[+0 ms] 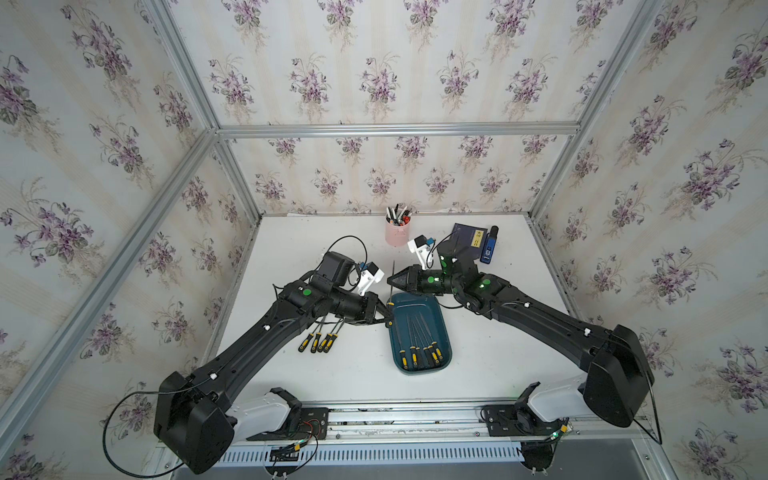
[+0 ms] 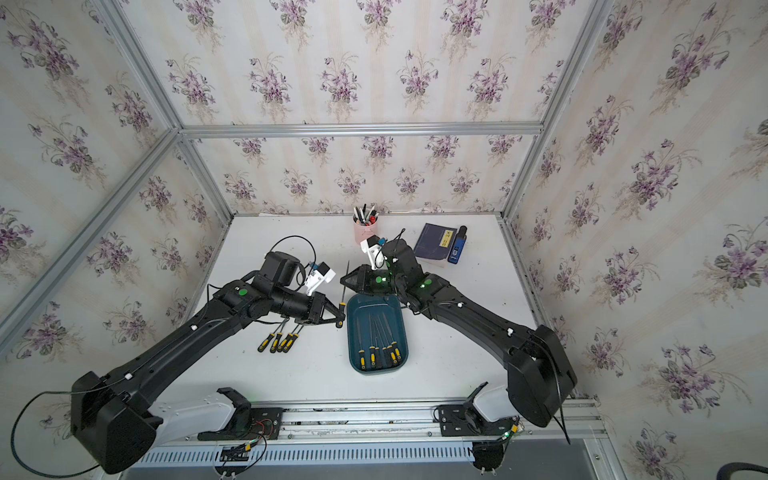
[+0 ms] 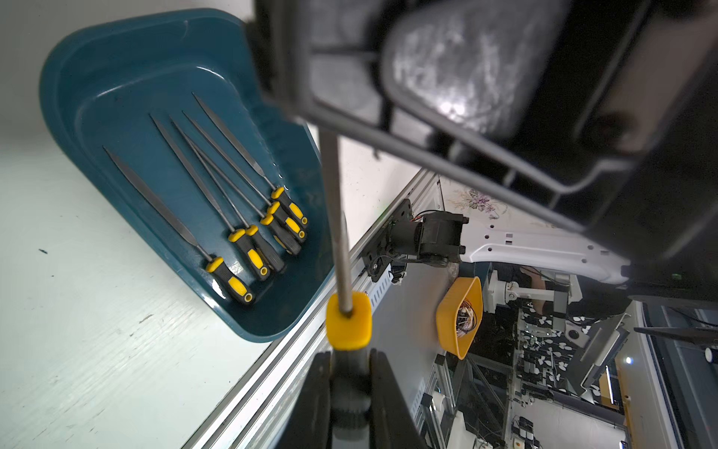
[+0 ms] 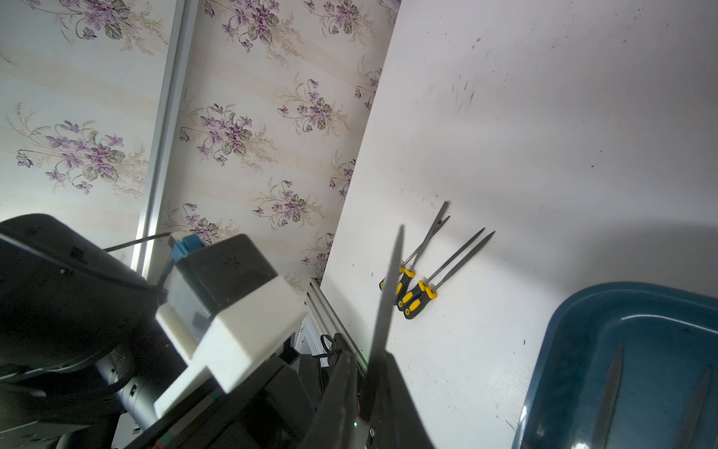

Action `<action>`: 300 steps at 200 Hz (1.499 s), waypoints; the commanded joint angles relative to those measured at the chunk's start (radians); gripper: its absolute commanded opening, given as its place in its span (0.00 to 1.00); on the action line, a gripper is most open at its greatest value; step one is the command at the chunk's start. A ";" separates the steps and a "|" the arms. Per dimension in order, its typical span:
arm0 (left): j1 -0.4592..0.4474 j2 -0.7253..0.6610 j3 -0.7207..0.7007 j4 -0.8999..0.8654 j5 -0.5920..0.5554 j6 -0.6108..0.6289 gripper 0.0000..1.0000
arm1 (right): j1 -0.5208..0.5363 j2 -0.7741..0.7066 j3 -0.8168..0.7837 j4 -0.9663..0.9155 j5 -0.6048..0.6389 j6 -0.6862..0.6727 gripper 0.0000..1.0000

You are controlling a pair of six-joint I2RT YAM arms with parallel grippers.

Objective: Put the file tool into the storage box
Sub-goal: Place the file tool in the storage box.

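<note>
Both grippers are at one file (image 1: pixel 392 286) above the storage box (image 1: pixel 436 328): the left gripper (image 1: pixel 390 314) clamps its handle, the right gripper (image 1: pixel 390 280) is closing on its blade.

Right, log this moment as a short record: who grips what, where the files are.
left gripper: shut on the handle of the held file
right gripper: closing on the same file's blade
held file position: in the air at the far end of the tray, roughly upright in both top views
stored files: several lying inside the tray
loose files: four on the table, beside the tray on the left arm's side
task state: held file not yet in the tray
</note>
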 commanded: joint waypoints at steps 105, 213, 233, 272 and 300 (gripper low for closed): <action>0.067 -0.007 0.053 -0.133 -0.011 0.064 1.00 | 0.000 0.051 0.187 -0.403 0.235 -0.165 0.00; 0.174 -0.064 -0.043 -0.170 -0.106 0.055 1.00 | 0.124 0.403 0.341 -0.775 0.491 -0.233 0.00; 0.175 -0.072 -0.064 -0.164 -0.115 0.051 1.00 | 0.131 0.411 0.313 -0.749 0.485 -0.225 0.00; 0.178 -0.072 -0.087 -0.159 -0.130 0.049 1.00 | 0.143 0.421 0.269 -0.718 0.477 -0.208 0.00; 0.179 -0.071 -0.105 -0.148 -0.132 0.045 1.00 | 0.153 0.425 0.252 -0.710 0.467 -0.193 0.00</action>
